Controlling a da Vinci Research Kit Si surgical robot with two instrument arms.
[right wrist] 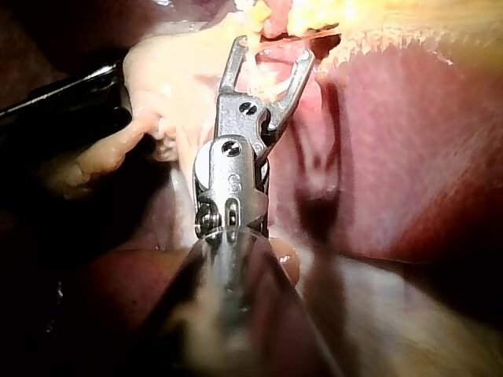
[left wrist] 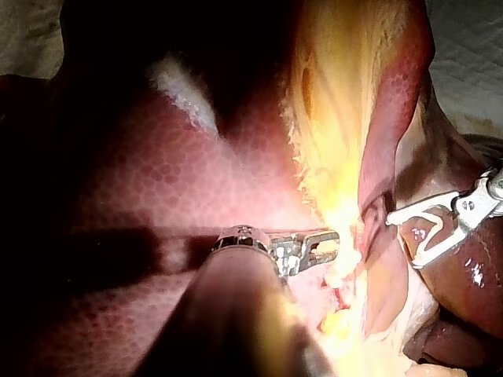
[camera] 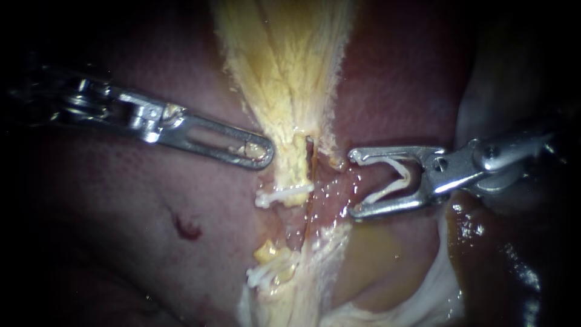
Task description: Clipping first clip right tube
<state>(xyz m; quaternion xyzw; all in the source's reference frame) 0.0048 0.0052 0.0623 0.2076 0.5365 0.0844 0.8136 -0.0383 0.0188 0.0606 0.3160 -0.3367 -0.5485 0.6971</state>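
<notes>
Claw of right instrument point(camera: 354, 183) holds clip point(camera: 387, 191); shaft lost in shadow.

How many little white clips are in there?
3: upper clip on the central tube, lower clip further down it, loaded clip held in the right instrument's jaws. More may be hidden.

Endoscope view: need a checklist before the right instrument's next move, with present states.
1. Loaded clip seated in the right instrument: ok. The jaws stand wide apart with it between them.
2. Tube inside that opening: no. Only wet pink tissue shows at the tips.
3. Clear of the placed clip: ok. A gap shows.
4. Left instrument holding the yellow tissue: cannot tell.
5. Instruments apart: ok. The yellow tissue lies between them.
</notes>
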